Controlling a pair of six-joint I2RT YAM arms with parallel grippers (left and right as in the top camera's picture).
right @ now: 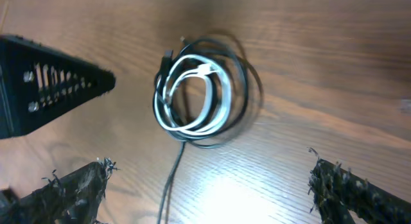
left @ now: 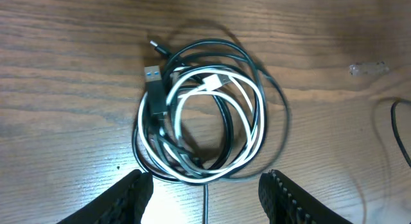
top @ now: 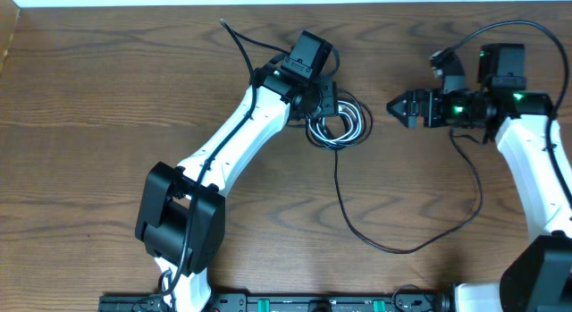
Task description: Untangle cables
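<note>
Left gripper (left: 205, 185) fingertips sit closest, at the bottom edge of the left wrist view: jaws partly apart, holding nothing. Cables (left: 205, 124) lie just ahead of the tips as one tight coil on the wooden table (top: 89, 97), white cable (left: 255, 121) wound inside the black loops. Coil is near round, slightly longer along the gripper's pointing direction. USB plug (left: 153, 79) lies on the coil's left side in that view, long axis running away from the fingers, metal end pointing away. A smaller plug (left: 158, 48) pokes out just beyond it, angled up-left. One black tail (left: 207, 201) exits the coil's near edge and runs back between the fingers, untouched. Overhead, that tail runs down the table, then curves toward the right arm; can't tell where it ends. Right gripper (top: 399, 107) is spread wide, empty, level with the coil and pointing at it from the side, clear gap between. Left is nearer, practically over the coil. My read: next grab turns on the left reaching straight ahead for a plug end.
</note>
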